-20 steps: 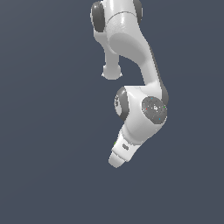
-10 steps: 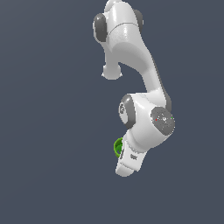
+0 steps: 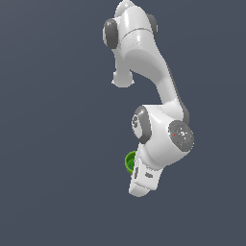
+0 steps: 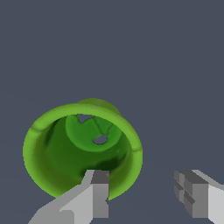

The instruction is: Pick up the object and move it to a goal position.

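The object is a small bright green cup [image 4: 83,148] with a hollow centre, seen from above in the wrist view. My gripper [image 4: 144,197] is open above it. One finger [image 4: 94,194] overlaps the cup's near rim, and the other finger [image 4: 194,197] stands well off to the side. Most of the cup lies outside the gap between the fingers. In the exterior view only a green edge of the cup [image 3: 129,162] shows beside the white hand [image 3: 143,180], on the exterior view's left of it. The fingers are hidden there.
The white arm [image 3: 144,62] hangs down from the top of the exterior view, with its large wrist joint [image 3: 166,137] just above the hand. Plain dark grey ground [image 3: 57,144] lies all around.
The arm has swung toward the exterior view's right and its wrist has turned. The green cup, almost hidden one second ago, now shows beside the hand.
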### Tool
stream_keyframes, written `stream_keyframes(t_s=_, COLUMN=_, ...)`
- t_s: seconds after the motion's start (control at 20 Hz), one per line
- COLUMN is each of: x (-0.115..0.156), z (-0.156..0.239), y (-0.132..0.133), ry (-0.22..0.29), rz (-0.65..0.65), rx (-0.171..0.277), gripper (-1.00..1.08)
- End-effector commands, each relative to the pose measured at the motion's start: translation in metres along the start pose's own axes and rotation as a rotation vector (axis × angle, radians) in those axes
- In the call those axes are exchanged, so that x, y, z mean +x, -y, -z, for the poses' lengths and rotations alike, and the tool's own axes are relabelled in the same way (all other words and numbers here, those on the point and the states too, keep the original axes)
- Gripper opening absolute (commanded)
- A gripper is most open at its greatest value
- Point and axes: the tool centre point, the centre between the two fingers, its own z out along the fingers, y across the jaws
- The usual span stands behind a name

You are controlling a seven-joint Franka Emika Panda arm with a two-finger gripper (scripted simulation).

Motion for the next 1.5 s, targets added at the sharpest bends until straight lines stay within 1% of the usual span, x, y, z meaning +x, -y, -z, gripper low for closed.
stream_keyframes(t_s=0.0, x=0.0, z=-0.002, y=0.0, ry=0.0, rz=0.0, rx=0.0, gripper=0.28)
stream_keyframes(t_s=0.3, x=0.0, z=-0.025, y=0.0, ry=0.001, rz=0.004, rx=-0.001, gripper=0.28)
stream_keyframes(t_s=0.45, x=0.0, z=-0.03, y=0.0, ry=0.001, rz=0.005, rx=-0.001, gripper=0.28)
stream_keyframes(t_s=0.5, x=0.0, z=-0.03, y=0.0, ry=0.001, rz=0.005, rx=-0.001, gripper=-1.0)
stream_keyframes(t_s=1.1, x=-0.001, z=-0.029, y=0.0, ry=0.001, rz=0.005, rx=-0.001, gripper=-1.0)
stream_keyframes(t_s=1.45, x=-0.017, z=-0.024, y=0.0, ry=0.001, rz=0.005, rx=-0.001, gripper=-1.0)
